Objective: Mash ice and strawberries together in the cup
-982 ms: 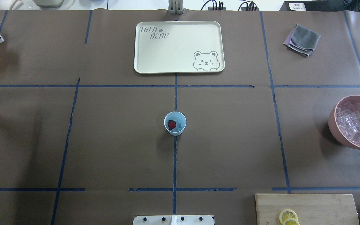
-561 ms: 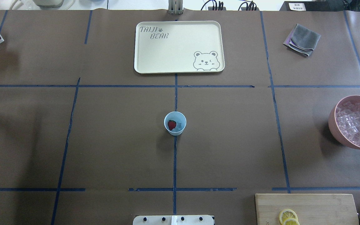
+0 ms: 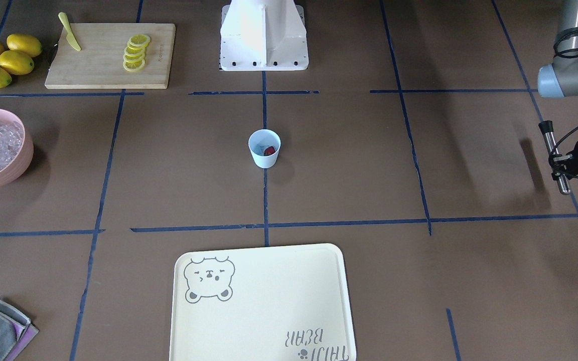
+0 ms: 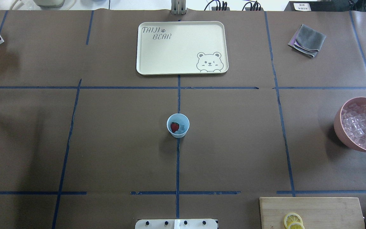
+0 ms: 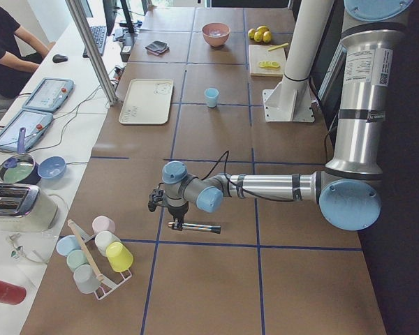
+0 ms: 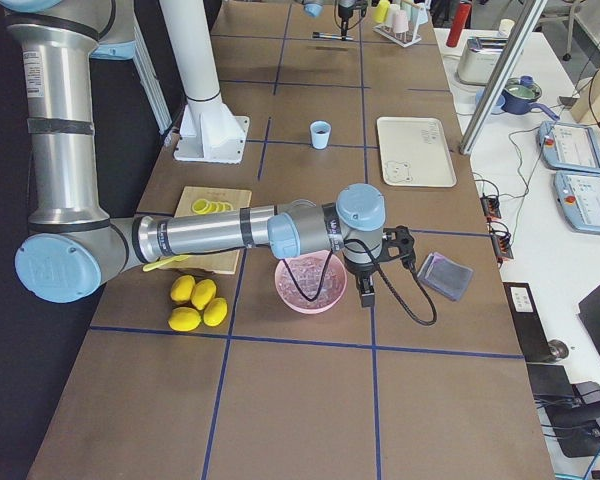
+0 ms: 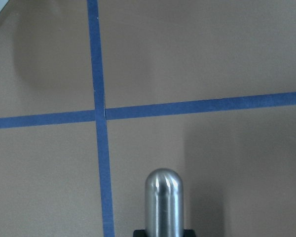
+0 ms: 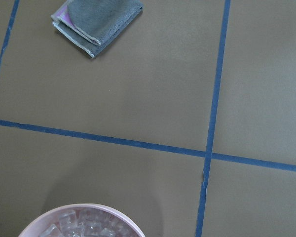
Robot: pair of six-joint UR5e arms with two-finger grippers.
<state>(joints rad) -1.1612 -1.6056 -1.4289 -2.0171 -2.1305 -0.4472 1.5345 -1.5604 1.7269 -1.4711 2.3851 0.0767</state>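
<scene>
The cup stands upright at the table's middle, on the central line of blue tape. One strawberry and a little ice lie side by side at its bottom, both whole by the look of them, so the mashing is not yet begun. The left gripper is clamped on a metal rod with a rounded end, well apart from the cup near the table's left end; in the side view the rod lies about level above the surface. To do the step well, the rod likely needs turning tip-down and lowering straight through the centre of the cup's mouth. The cup is light, narrow at the base and held by nothing, so an off-centre push could tip or slide it. The right gripper hangs by the pink bowl of clear cubes; I cannot tell whether it is open or closed, and it might serve to steady the cup. The table is covered in brown paper gridded with tape. It bears a cream tray, a folded grey cloth, a cutting board with lemon slices, and whole lemons. At the left end stands a rack of cups, with a toaster on the white bench alongside, where a person sits.
</scene>
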